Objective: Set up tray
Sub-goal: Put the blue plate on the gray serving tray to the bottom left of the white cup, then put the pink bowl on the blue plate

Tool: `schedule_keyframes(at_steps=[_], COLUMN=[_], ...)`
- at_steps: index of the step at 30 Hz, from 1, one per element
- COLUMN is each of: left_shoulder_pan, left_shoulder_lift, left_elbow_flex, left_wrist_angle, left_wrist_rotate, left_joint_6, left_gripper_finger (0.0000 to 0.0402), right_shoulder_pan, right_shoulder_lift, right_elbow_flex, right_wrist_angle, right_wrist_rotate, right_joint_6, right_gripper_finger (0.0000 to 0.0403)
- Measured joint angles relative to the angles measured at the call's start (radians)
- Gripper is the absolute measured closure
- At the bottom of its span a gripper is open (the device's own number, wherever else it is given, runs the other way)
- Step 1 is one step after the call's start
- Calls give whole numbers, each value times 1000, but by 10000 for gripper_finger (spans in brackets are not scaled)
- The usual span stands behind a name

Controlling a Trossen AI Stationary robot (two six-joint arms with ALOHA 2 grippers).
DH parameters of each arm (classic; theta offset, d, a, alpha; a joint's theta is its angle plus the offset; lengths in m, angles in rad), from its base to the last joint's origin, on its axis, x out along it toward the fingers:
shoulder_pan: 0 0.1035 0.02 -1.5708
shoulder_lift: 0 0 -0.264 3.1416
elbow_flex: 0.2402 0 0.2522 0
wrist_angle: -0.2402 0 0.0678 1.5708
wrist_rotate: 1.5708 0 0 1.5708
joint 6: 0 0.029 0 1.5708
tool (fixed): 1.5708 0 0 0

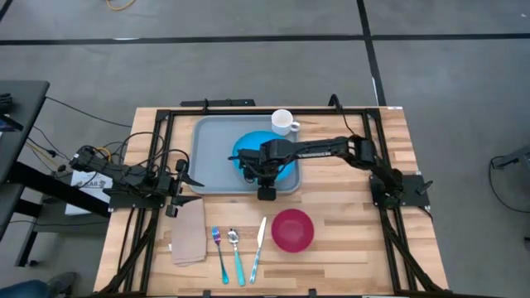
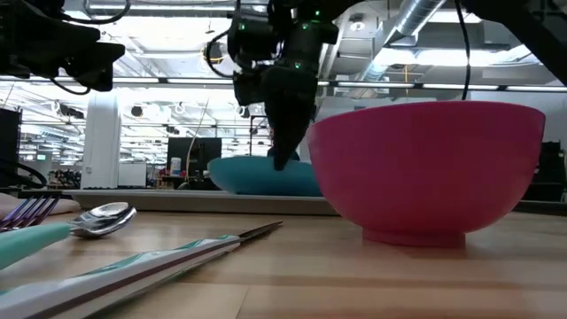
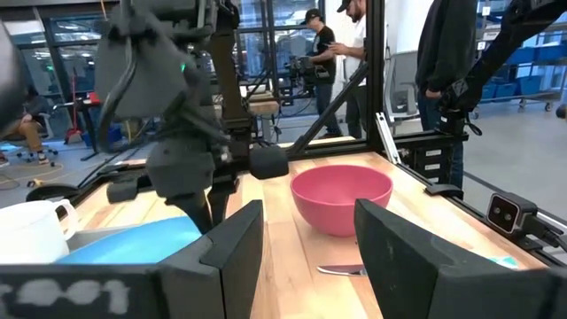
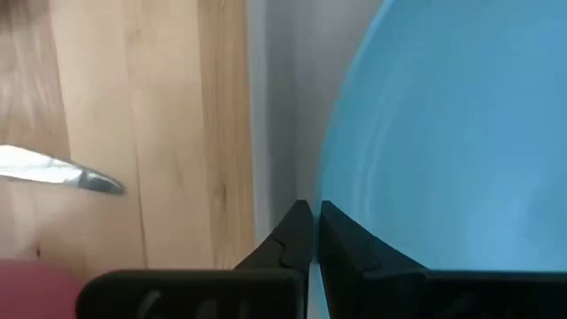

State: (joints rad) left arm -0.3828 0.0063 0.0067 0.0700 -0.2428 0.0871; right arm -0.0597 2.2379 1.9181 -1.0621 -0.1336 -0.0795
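The light-grey tray (image 1: pixel 211 157) lies at the table's far middle, and its rim (image 2: pixel 177 201) shows in the low view. A round blue plate (image 1: pixel 247 147) sits on its right half. My right gripper (image 1: pixel 266 186) reaches in from the right and points down at the plate's near edge (image 2: pixel 281 161), shut on the rim. My left gripper (image 1: pixel 192 182) waits open past the tray's near-left corner, touching nothing (image 3: pixel 306 257). A white mug (image 1: pixel 284 122) stands at the tray's far right corner. My right gripper (image 4: pixel 312 211) pinches the blue plate's near rim (image 4: pixel 330 177) between its two fingertips (image 4: pixel 354 248), one on the tray side and one on the plate's upper face. It comes from above, pointing down. Whether the plate is raised off the tray I cannot tell.
Near the front edge lie a tan napkin (image 1: pixel 189 232), a fork (image 1: pixel 219 248), a spoon (image 1: pixel 235 248), a knife (image 1: pixel 258 244) and a pink bowl (image 1: pixel 291 229). Bare wood lies to the bowl's right. People stand in the room beyond (image 3: pixel 332 53).
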Motion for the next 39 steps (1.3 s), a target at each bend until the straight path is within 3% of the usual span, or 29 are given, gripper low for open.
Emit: schedule_keyframes(at_steps=[14,21,33,39], left_shoulder_pan=[0,0,0,0], left_shoulder_lift=[0,0,0,0], left_elbow_flex=[0,0,0,0], left_wrist_angle=[0,0,0,0], left_wrist_rotate=[0,0,0,0], left_joint_6=[-1,-1,-1,-1], left_gripper_finger=[233,233,233,233], right_shoulder_pan=[-7,-8,-12,-10], right_shoulder_lift=[2,2,2,-40], right_elbow_flex=[-2,-3,-2,52], right_wrist_angle=[-67,-68,-57,-146], right_wrist_rotate=[-107,-116,-114,-127], right_joint_6=[2,12,31,37], right_gripper_finger=[384,358,355,355])
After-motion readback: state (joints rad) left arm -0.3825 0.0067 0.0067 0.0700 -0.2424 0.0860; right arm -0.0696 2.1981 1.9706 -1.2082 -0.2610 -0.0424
